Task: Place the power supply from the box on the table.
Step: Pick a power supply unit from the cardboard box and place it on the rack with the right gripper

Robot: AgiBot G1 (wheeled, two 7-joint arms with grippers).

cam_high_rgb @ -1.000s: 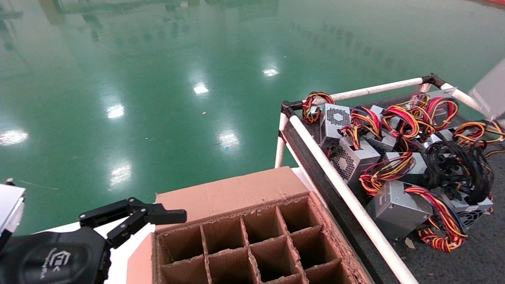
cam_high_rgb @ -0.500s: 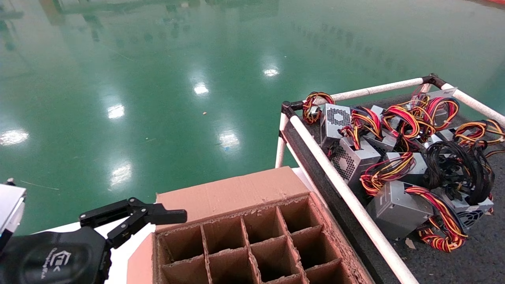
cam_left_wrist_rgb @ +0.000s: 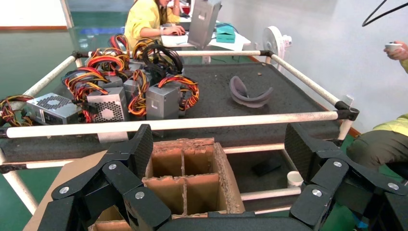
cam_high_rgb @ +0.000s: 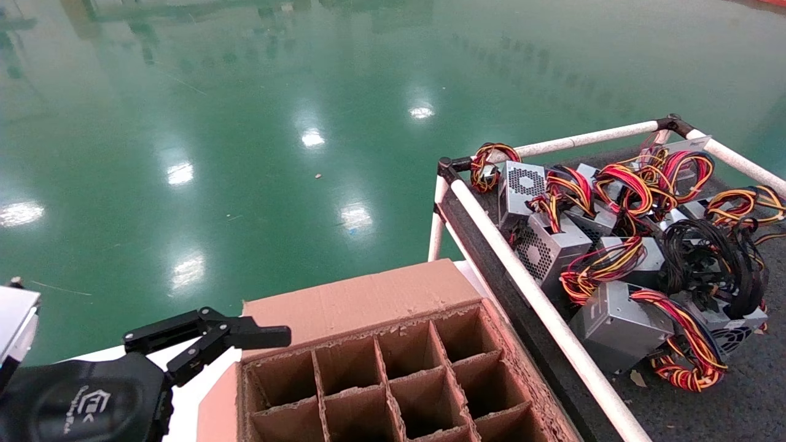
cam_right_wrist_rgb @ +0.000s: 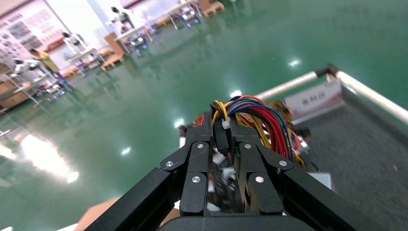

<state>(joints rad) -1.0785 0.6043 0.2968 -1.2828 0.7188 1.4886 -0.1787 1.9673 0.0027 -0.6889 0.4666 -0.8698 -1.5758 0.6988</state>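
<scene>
L tool (cam_high_rgb: 245,334), black w/ linkage fingers, hangs spread wide over the far-left corner of the brown corrugated cardboard box (cam_high_rgb: 368,301), gripping nothing; in its wrist view the padded fingers (cam_left_wrist_rgb: 139,149) stand well apart either side of the divider cells, which look empty.

R tool (cam_right_wrist_rgb: 222,144) is out of the head view. In its own wrist view its fingers are clenched on a plug in a bundle of red, yellow, blue & black wires; can't tell which unit they belong to.

Grey sheet-metal power supply (cam_high_rgb: 617,325) w/ red-yellow-black wire loop lies on the dark grey felt bench (cam_high_rgb: 724,405), just inside the white pipe rail (cam_high_rgb: 540,301), nearest of a heap of similar units (cam_high_rgb: 552,245).
</scene>
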